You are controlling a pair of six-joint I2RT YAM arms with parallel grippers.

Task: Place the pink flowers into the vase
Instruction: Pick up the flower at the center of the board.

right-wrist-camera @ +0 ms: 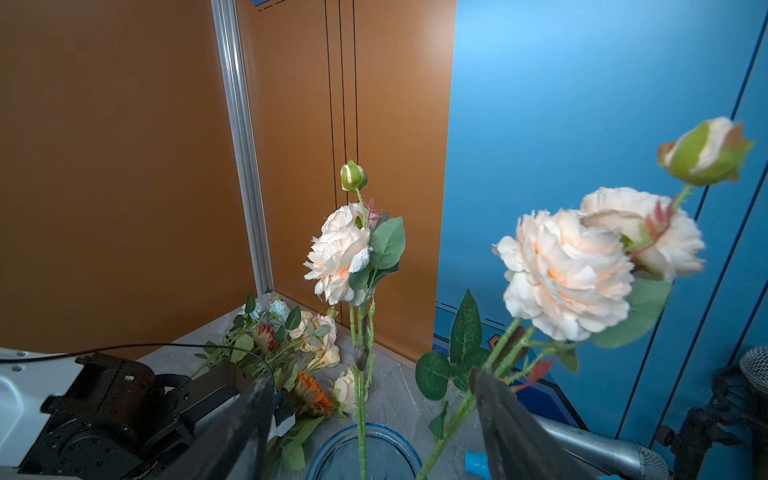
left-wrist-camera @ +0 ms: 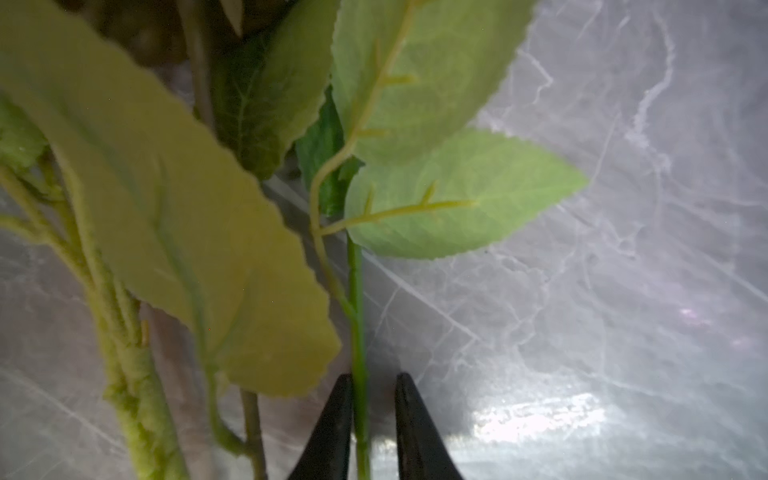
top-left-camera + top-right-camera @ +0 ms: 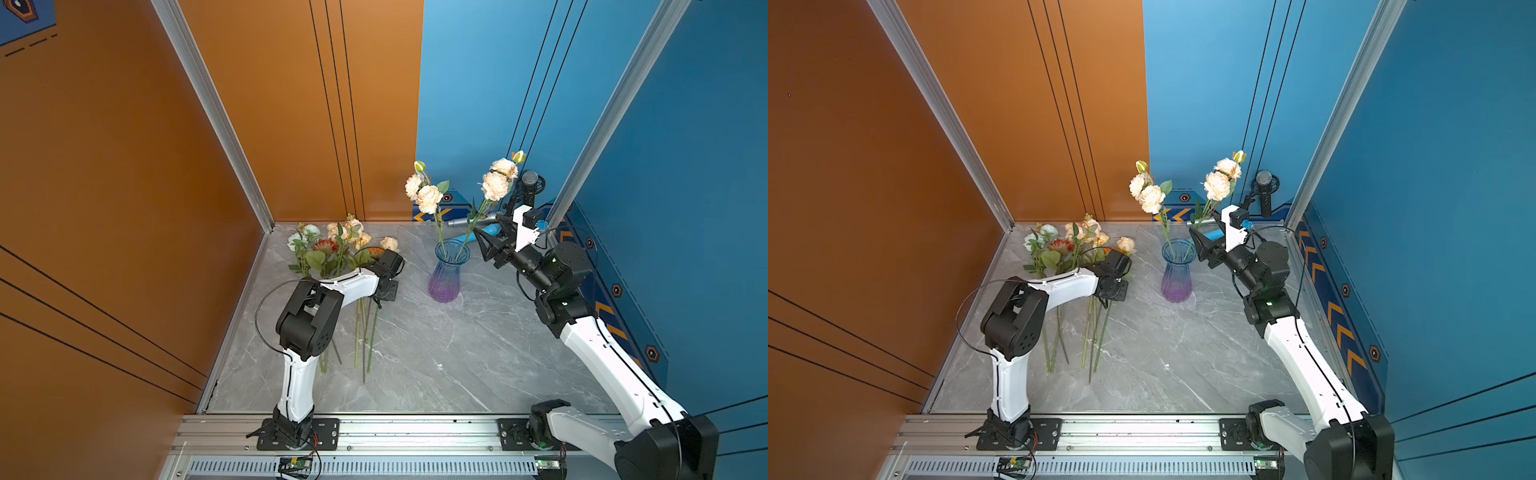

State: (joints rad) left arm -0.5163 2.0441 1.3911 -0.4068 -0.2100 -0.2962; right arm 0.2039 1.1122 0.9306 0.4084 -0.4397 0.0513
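Two pink flowers point(image 3: 428, 198) in vase point(image 3: 448, 270), 1 o'clock on surface point(image 3: 457, 374). Third, I reckon, in pile point(image 3: 328, 249) at 10 o'clock. My left hand point(image 2: 372, 376) straddles stem point(image 2: 357, 332), unpinched; right hand point(image 1: 370, 377) gaping, empty.

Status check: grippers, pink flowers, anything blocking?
Left gripper astride a green stem in the pile, not clamped. Right gripper open. Two pink flowers in the vase. Leaves crowd the left grip.
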